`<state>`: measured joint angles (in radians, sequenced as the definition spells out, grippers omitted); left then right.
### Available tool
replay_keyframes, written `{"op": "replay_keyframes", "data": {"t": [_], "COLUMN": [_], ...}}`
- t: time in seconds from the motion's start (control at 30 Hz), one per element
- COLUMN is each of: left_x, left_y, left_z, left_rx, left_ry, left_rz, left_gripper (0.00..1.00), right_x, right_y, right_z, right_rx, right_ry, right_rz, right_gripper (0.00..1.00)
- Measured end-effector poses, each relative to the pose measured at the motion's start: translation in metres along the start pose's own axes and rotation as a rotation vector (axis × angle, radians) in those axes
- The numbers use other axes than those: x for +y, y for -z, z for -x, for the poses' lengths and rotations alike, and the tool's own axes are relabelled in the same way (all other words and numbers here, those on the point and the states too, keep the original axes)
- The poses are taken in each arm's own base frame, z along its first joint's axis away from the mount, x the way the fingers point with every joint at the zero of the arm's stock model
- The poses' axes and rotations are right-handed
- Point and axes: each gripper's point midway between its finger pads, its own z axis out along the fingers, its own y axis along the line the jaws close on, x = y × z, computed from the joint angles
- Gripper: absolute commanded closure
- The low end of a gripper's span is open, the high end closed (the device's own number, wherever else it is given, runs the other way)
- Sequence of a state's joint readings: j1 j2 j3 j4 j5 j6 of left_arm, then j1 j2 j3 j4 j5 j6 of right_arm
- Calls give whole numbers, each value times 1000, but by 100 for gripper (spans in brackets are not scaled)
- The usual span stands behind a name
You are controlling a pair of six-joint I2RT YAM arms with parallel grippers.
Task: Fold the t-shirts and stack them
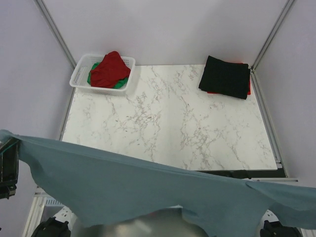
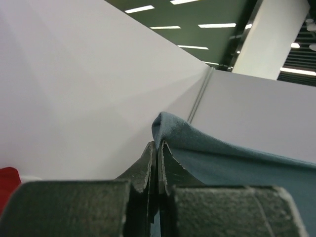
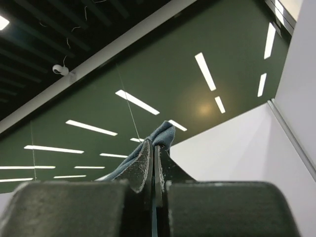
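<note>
Over near edge: blue tee [image 1: 128,187], unfolded, pinched by left gripper [image 2: 157,149] and right gripper [image 3: 154,148]. Far right corner: black tee [image 1: 225,76] folded. Far left corner: basket [image 1: 79,74], red tee [image 1: 109,69], green tee [image 1: 118,85] pending.

Top cam bright, even, diffuse light; faint shadows on table [image 1: 168,113]. Wrist cams: ceiling strip lights [image 3: 206,72] slightly blown out; close foreground dark, out of focus.

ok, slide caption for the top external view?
Left end effector and right end effector hold a blue-grey t-shirt spread; black t-shirt folded far right, basket far left.
</note>
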<state>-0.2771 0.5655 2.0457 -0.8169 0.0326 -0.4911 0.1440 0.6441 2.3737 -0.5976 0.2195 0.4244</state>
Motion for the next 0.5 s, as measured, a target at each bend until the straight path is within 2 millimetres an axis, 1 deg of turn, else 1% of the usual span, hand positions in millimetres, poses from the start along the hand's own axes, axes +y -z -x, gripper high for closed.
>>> {"op": "replay_keyframes", "data": {"t": [0.03,0.1,0.13,0.17,0.2,0.23,0.27,0.3,0.33,0.37,0.4,0.43,0.47,0.5], "left_x": [3,14,22,30,41,56,69,87,103,129,149,173,202,227], "left_y": [-6,-19,-26,-32,-39,-45,-52,-62,-70,-79,-85,-89,-89,-84], "left_z": [1,-1,-6,-12,-21,-36,-55,-80,-103,-143,-175,-213,-261,-301], "left_rx": [4,19,29,43,61,95,139,197,245,333,397,481,593,684], "left_ry": [7,22,28,31,38,45,46,38,28,1,-23,-53,-89,-115], "left_rz": [18,71,105,137,176,228,272,328,381,469,529,601,679,745], "left_gripper": [98,98,98,98,98,98,98,98,98,98,98,97,97,96], "right_x": [3,2,0,-6,-14,-27,-42,-60,-87,-110,-141,-166,-198,-232], "right_y": [-3,-16,-24,-34,-46,-58,-69,-77,-82,-81,-74,-62,-39,-7], "right_z": [1,-12,-24,-44,-69,-105,-147,-194,-257,-310,-372,-423,-483,-543], "right_rx": [-5,21,45,87,136,211,296,388,515,618,742,842,973,1108], "right_ry": [0,2,6,12,18,32,49,67,93,117,146,168,200,230], "right_rz": [12,18,11,-3,-20,-51,-87,-127,-187,-238,-303,-355,-422,-487], "right_gripper": [100,100,100,100,100,100,100,100,100,100,100,100,100,100]}}
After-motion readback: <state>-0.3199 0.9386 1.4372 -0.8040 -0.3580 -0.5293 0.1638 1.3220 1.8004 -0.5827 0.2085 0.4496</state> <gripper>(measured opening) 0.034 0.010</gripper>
